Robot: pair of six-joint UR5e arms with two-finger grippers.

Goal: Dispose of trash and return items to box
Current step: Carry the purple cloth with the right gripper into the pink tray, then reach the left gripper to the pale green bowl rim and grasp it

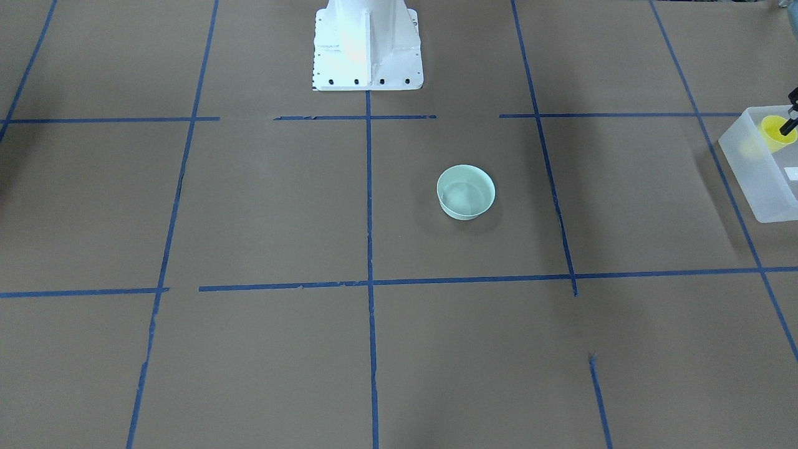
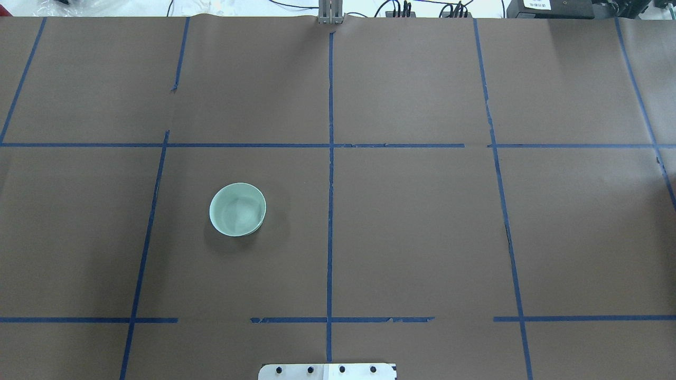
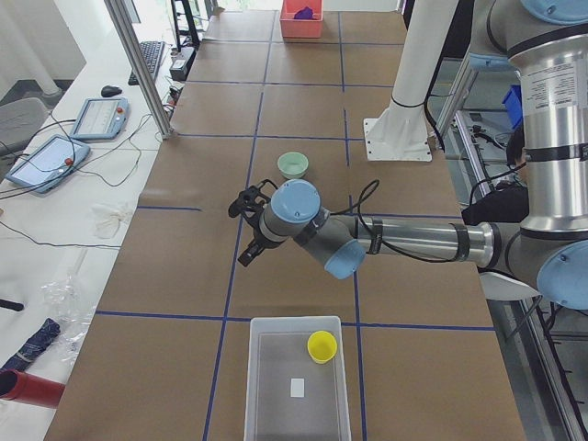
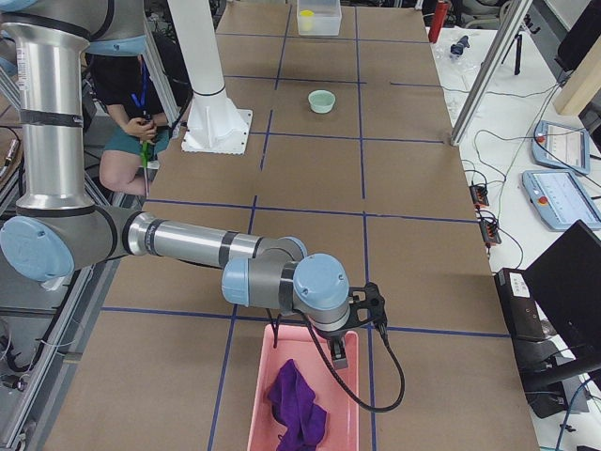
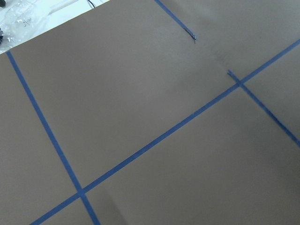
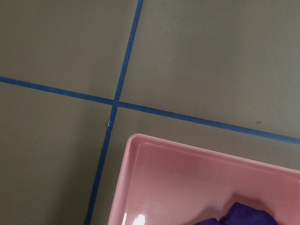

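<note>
The frosted-white box (image 3: pixel 296 397) stands at the table's left end and holds the upright yellow cup (image 3: pixel 322 346); both show at the right edge of the front view, box (image 1: pixel 757 181) and cup (image 1: pixel 775 132). A pale green bowl (image 2: pixel 237 209) stands empty and upright on the brown paper, left of centre. My left gripper (image 3: pixel 248 250) hangs above the table between bowl and box; it is open. My right gripper (image 4: pixel 340 355) hangs over a pink bin (image 4: pixel 272 376); its state cannot be told. Neither wrist view shows fingers.
The pink bin (image 6: pixel 197 187) at the table's right end holds a purple cloth (image 4: pixel 299 402). The robot's white base (image 1: pixel 366 47) stands at the table's near-robot edge. Blue tape lines grid the brown paper. Tablets and cables lie beyond the far edge.
</note>
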